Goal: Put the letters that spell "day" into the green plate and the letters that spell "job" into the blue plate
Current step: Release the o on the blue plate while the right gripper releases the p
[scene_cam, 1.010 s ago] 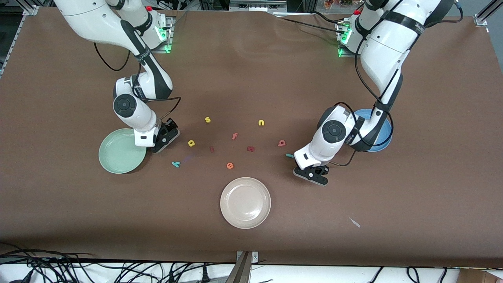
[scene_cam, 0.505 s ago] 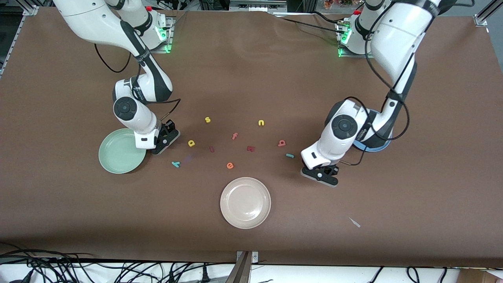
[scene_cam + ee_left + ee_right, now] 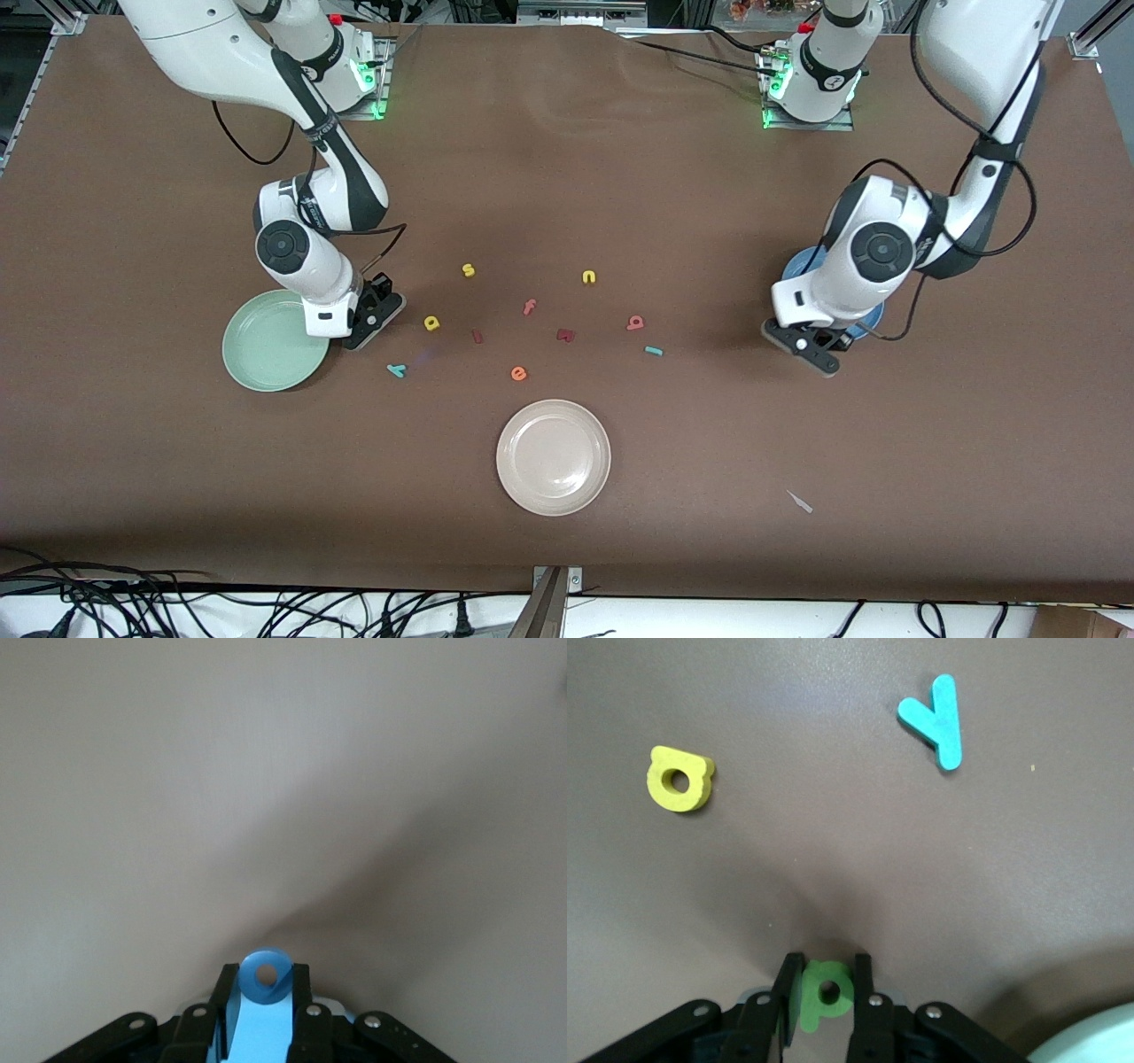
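Green foam sits between the fingers of your right gripper [image 3: 824, 992]: it pinches the olive "d" [image 3: 824, 989], low at the table, just beside the green plate [image 3: 266, 350] on the side toward the middle of the table. So the coming move for this arm is short: the plate lies right next to the gripper, toward the right arm's end of the table, and you need only lift and carry the letter over the raised rim.

Your left gripper [image 3: 264, 988] pinches the blue "o" [image 3: 267, 975], and it hangs over the edge of the blue plate [image 3: 802, 263], which the arm mostly hides. I judge that a small shift over the plate comes before a release.

On the table, the yellow "a" [image 3: 431, 322] and the teal "y" [image 3: 396, 369] lie close to the right gripper. The pink "b" [image 3: 635, 322] and the teal "j" [image 3: 653, 351] lie nearer to the left arm, well apart from its gripper.
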Robot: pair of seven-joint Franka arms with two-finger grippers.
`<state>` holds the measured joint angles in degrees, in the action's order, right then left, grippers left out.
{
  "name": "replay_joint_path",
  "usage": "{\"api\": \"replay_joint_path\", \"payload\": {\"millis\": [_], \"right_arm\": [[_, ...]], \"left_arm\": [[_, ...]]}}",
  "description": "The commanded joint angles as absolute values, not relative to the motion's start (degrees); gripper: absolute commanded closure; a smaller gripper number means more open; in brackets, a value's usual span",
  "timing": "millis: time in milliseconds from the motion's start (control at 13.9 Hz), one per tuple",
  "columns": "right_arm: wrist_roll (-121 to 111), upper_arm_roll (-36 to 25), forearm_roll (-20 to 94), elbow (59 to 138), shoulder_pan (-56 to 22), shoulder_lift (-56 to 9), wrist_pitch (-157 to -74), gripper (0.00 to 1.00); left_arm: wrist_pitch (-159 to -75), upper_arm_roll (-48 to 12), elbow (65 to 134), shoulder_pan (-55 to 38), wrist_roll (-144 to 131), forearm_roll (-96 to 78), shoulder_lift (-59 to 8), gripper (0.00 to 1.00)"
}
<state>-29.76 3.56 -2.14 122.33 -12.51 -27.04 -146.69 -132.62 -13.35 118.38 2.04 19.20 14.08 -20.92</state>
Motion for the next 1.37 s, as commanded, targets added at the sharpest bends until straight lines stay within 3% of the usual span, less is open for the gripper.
{"api": "replay_joint_path", "payload": {"millis": [0,144,216,289,361,577,866,1010,1082,1226,1299], "right_arm": [[-30.6,4.0,-2.7,121.7,-12.0,-28.1,-146.1,0.85],[-30.4,4.0,-2.7,120.6,-12.0,-28.0,-144.8,0.91],[-30.1,4.0,-2.6,118.4,-11.8,-28.0,-141.0,0.92],[-30.1,4.0,-2.4,115.0,-11.6,-27.7,-135.7,0.92],[-29.8,4.0,-2.2,111.4,-11.5,-27.6,-129.7,0.92],[-28.2,3.4,-2.0,103.5,-9.2,-27.9,-118.9,0.92],[-27.3,1.8,-2.4,101.5,-4.4,-29.1,-119.8,0.88],[-25.2,0.8,-2.5,100.8,-4.1,-30.3,-120.0,0.79],[-23.4,0.6,-2.5,100.7,-4.1,-30.9,-120.1,0.60],[-19.6,0.6,-2.5,100.5,-4.0,-30.9,-120.2,0.00],[-17.9,0.6,-2.5,100.4,-4.4,-30.6,-119.9,0.00]], "left_arm": [[-130.3,-14.2,125.3,5.7,27.7,15.2,-17.7,0.94],[-130.3,-13.9,128.4,6.4,28.0,15.2,-17.4,0.94],[-130.3,-13.8,129.5,6.6,28.0,15.2,-17.5,0.86],[-130.3,-13.9,129.8,6.7,27.9,15.2,-17.5,0.33],[-130.3,-13.9,129.7,6.9,28.0,15.2,-17.3,0.00],[-130.3,-14.3,128.9,7.0,28.0,15.1,-15.8,0.00],[-130.1,-17.2,123.9,4.3,25.6,2.2,-15.5,0.00],[-130.1,-17.1,120.2,0.5,22.2,0.0,-17.0,0.00],[-130.1,-17.1,117.5,-1.4,19.5,0.0,-18.6,0.00],[-130.0,-16.7,111.2,-5.9,10.7,0.0,-23.0,0.00],[-130.0,-16.6,109.0,-8.1,4.3,0.0,-24.7,0.00]]}}
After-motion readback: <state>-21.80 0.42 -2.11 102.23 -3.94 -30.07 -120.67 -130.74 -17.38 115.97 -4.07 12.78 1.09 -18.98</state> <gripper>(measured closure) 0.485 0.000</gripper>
